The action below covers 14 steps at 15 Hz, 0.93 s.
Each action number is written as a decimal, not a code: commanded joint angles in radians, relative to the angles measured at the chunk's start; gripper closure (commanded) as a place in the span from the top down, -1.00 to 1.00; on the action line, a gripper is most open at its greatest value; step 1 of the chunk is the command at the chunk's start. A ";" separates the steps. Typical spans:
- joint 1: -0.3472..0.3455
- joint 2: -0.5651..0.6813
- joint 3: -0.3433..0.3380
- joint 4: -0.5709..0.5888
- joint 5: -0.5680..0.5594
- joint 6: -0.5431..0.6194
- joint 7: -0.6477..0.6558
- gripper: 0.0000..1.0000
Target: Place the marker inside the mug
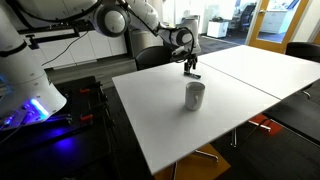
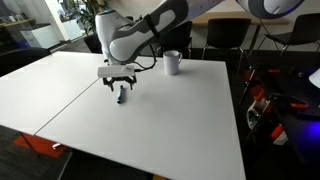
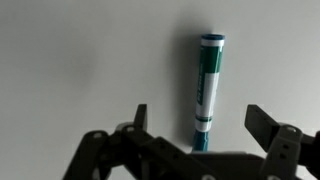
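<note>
In the wrist view the pincer (image 3: pixel 198 118) is open, its two fingers (image 3: pixel 140 118) spread wide. Between them the marker (image 3: pixel 207 85) lies flat on the white table (image 3: pixel 80 60), pointing away from the camera; its body looks green and white here. In an exterior view the pincer (image 2: pixel 118 80) hangs just above the marker (image 2: pixel 121 95), and I cannot tell if they touch. The white mug (image 2: pixel 172 63) stands upright further on the same table, well apart from the marker.
</note>
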 commanded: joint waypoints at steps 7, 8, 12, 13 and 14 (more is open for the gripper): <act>-0.009 0.006 0.000 -0.017 -0.009 0.024 -0.004 1.00; -0.010 0.006 -0.001 -0.018 -0.009 0.022 -0.005 1.00; -0.010 0.009 -0.002 -0.021 -0.011 0.016 -0.004 1.00; -0.010 0.010 -0.002 -0.021 -0.011 0.015 -0.004 1.00; -0.010 0.011 -0.002 -0.021 -0.011 0.013 -0.004 1.00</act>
